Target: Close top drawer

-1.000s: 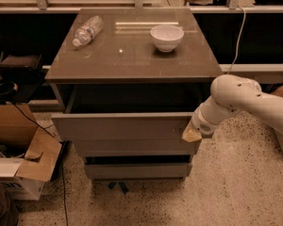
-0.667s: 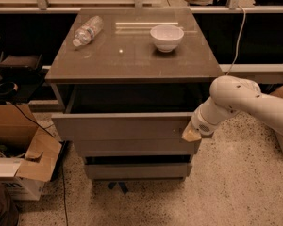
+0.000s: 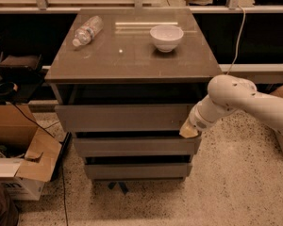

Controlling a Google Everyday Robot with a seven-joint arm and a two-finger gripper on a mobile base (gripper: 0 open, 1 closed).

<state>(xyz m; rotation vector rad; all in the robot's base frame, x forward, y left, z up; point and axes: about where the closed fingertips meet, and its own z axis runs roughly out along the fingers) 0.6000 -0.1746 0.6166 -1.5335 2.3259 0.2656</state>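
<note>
Pushing the top drawer (image 3: 122,117) home is the step in hand, and I judge there is little or no way left to go: its front is back at about its closed position. The jaws sit at the front's lower right corner, on the panel or just shy of it, at the end of the white arm (image 3: 245,98) reaching in from the right. Whether they are apart or together I cannot tell from this view.

That contact is far off centre, so my worry is the drawer racking on its runners. I would drive straight back, square to the panel, and slowly. If it binds, I would ease off and shift the contact toward the middle of the front before pushing again.

The tip is also low on the panel, just above the second front (image 3: 134,145). A slip downward would put it into the gap between the two, so I would nudge it up a little first.

On the counter a bottle (image 3: 87,30) lies on its side and a bowl (image 3: 166,36) stands near the back. A hard slam could set the bottle rolling, so I would finish gently and stop once the front sits under the counter's edge
</note>
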